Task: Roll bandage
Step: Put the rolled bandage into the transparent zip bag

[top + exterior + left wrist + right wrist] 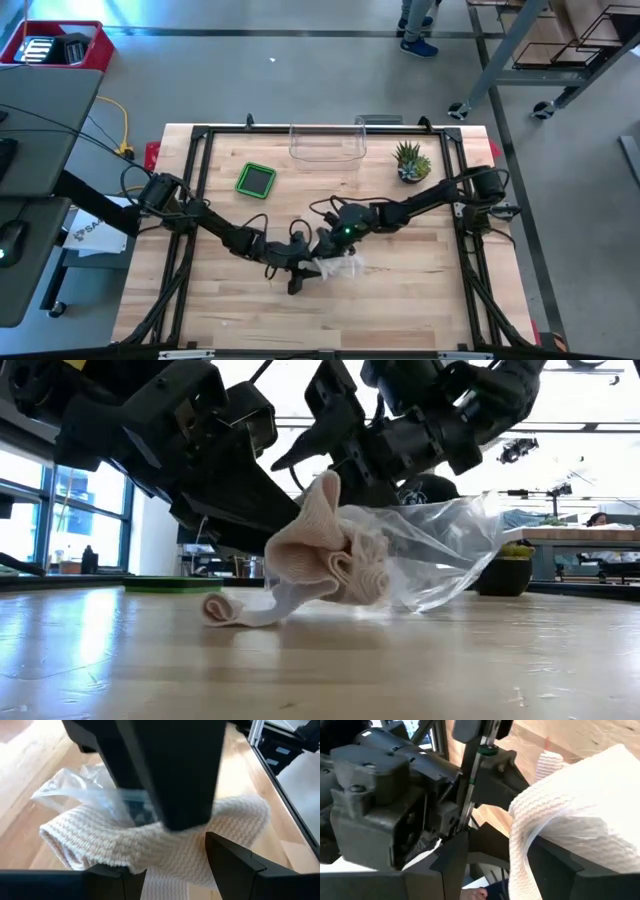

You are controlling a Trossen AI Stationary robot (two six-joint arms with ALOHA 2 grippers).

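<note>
A cream knit bandage (330, 560) is bunched up at the middle of the wooden table (400, 310), tangled with a clear plastic bag (440, 550). Its loose end (225, 610) lies folded on the wood, toward the table's left. Both grippers meet at the bundle. My left gripper (298, 275) comes from the left, with cloth filling the gap between its fingers (172, 870). My right gripper (328, 248) comes from the right and has the bandage (580, 795) across its fingers. The upper fold (325, 490) stands up between the arms. My left gripper has the bunched middle of the bandage (170, 855) between its two fingers, several layers of it. The fingers slant down from the table's left. The bundle's underside rests on the wood. My right gripper is part open around the bandage's upper fold (535, 815) together with a bit of the plastic bag. The cloth drapes over one finger (560, 865), and a strip hangs slack between the two. The fingers slant down from the table's right. The fold stands raised above the bundle.
A green square tray (256, 180), a clear box (327, 143) and a small potted plant (411, 163) stand along the far side. A black frame (195, 180) runs round the table. There is open wood toward the near edge.
</note>
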